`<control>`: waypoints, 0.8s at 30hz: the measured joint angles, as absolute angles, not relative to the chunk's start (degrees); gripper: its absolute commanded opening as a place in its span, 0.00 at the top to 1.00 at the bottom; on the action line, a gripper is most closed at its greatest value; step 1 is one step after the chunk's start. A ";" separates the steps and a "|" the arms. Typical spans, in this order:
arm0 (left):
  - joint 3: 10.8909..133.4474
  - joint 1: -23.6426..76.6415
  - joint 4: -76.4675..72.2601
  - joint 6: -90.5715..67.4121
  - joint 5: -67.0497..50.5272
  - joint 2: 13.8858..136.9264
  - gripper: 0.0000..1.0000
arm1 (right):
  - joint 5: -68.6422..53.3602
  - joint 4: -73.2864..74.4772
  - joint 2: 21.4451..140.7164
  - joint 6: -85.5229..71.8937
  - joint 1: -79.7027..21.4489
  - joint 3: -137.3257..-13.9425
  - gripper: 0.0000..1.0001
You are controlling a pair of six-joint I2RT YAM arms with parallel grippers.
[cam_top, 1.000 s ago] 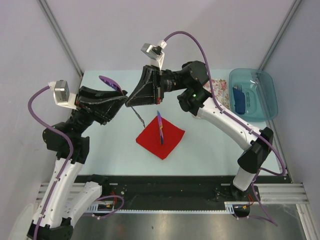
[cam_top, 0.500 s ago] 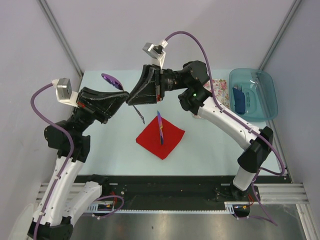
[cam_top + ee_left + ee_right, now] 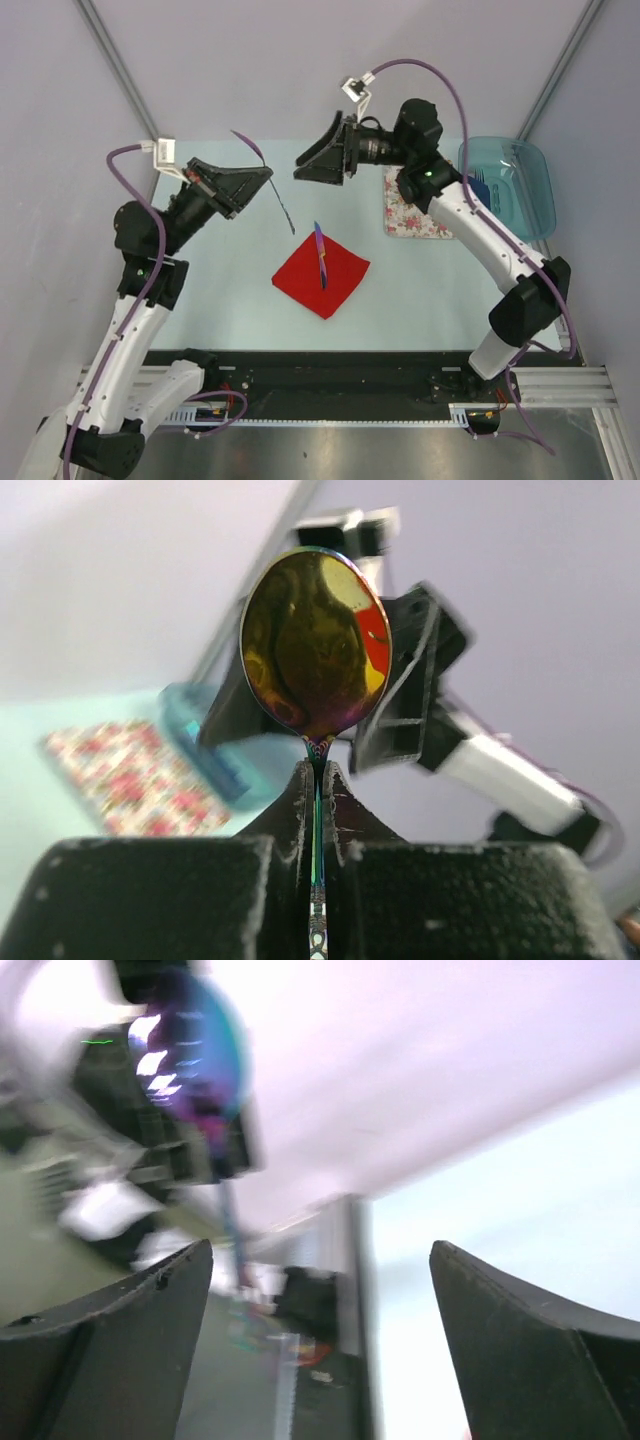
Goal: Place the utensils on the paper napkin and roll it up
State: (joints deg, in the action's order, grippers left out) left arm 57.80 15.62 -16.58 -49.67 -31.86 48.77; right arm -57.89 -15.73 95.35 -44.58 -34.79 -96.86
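Note:
My left gripper [image 3: 266, 174] is shut on the neck of a spoon [image 3: 284, 211] and holds it in the air, left of and beyond the red paper napkin [image 3: 335, 280]. In the left wrist view the gold oval spoon head [image 3: 315, 645] stands upright just above the closed fingers [image 3: 298, 800]. My right gripper [image 3: 301, 167] hangs open a little to the right of the spoon, with nothing between its fingers [image 3: 110, 1330]. A slim iridescent utensil [image 3: 320, 255] lies on the napkin. The right wrist view shows the spoon [image 3: 188, 1045] as a blur.
A white floral napkin [image 3: 412, 218] lies at the back right. Beside it stands a teal bin [image 3: 525, 165] with blue items inside. Grey walls close in on both sides of the table.
The right gripper has opened, let go of the spoon and pulled back to the right. The left gripper has shut on the spoon and carried it down and back.

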 measured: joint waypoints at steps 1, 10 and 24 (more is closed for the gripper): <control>58.54 16.21 -13.45 -48.03 -30.26 49.54 1.00 | -55.88 -10.28 94.61 -39.42 -33.32 -96.86 0.00; 62.78 22.28 7.53 -38.89 -17.43 61.91 1.00 | -37.32 23.22 89.12 -1.50 -27.27 -89.56 0.00; 62.57 26.09 15.59 -34.41 -9.56 82.48 1.00 | -17.08 32.29 91.90 4.69 -24.93 -84.64 0.00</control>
State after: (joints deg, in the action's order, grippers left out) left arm 62.57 26.09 15.59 -34.41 -9.56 82.48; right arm -17.08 32.29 91.90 4.69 -24.93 -84.64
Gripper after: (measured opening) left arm 0.016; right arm 0.995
